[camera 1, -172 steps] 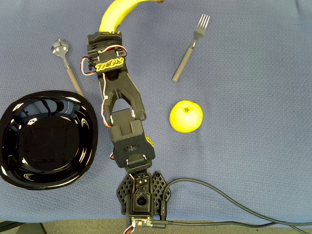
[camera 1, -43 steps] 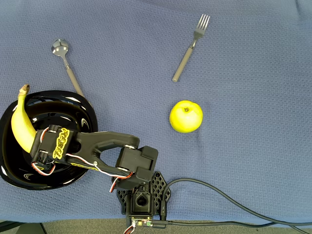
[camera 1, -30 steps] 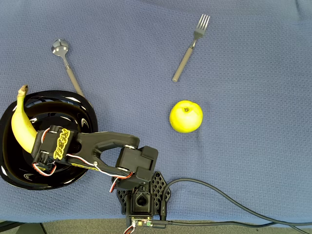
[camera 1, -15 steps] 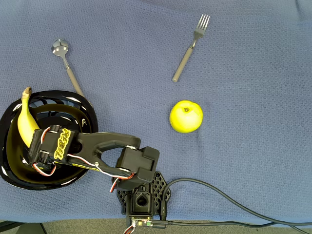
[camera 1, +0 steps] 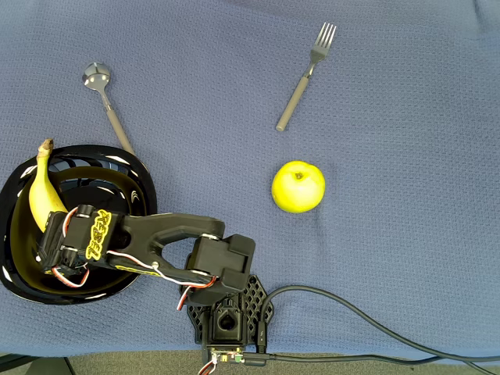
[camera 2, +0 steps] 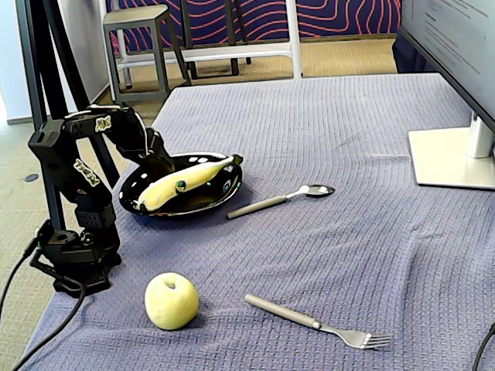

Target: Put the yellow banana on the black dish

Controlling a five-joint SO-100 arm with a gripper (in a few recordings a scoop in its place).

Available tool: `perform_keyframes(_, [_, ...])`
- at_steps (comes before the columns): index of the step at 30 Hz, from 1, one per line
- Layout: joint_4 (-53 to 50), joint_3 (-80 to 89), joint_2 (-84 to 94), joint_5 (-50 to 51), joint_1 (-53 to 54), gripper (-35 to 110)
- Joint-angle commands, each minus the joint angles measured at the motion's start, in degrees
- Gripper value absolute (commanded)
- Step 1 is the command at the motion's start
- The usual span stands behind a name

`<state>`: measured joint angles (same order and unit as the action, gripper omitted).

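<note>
1. We see the banana [camera 1: 41,191] lying in the dish [camera 1: 137,205] at the table's left side in the overhead view, near the front edge where the arm's base stands.
2. In the fixed view the banana [camera 2: 186,180] rests lengthwise across the dish [camera 2: 220,195], its stem tip at the rim farthest from the arm.
3. The gripper [camera 1: 48,234] sits over the banana's lower end in the overhead view; we cannot tell whether its jaws are apart or closed on the fruit, since the wrist body covers them.
4. In the fixed view the gripper [camera 2: 164,166] reaches down just beside the banana.
5. A spoon [camera 1: 105,102] lies toward the far left corner, its handle end just beside the dish's rim.
6. A fork [camera 1: 304,78] lies near the far edge, around the middle.
7. An apple [camera 1: 298,187] sits mid-table, well apart from the dish.
</note>
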<state>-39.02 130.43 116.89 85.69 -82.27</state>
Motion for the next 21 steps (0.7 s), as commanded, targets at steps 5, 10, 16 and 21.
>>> perform_keyframes(5, [1.7,-6.9,5.6,0.8,1.4,1])
perform_keyframes(10, [4.2,-8.0,6.9,-2.5,4.6,0])
perform_keyframes(16, [4.0,-8.1,11.8,-14.6,10.2,0])
perform_keyframes(21, [0.4,-8.4,16.7,-24.1,15.6,0])
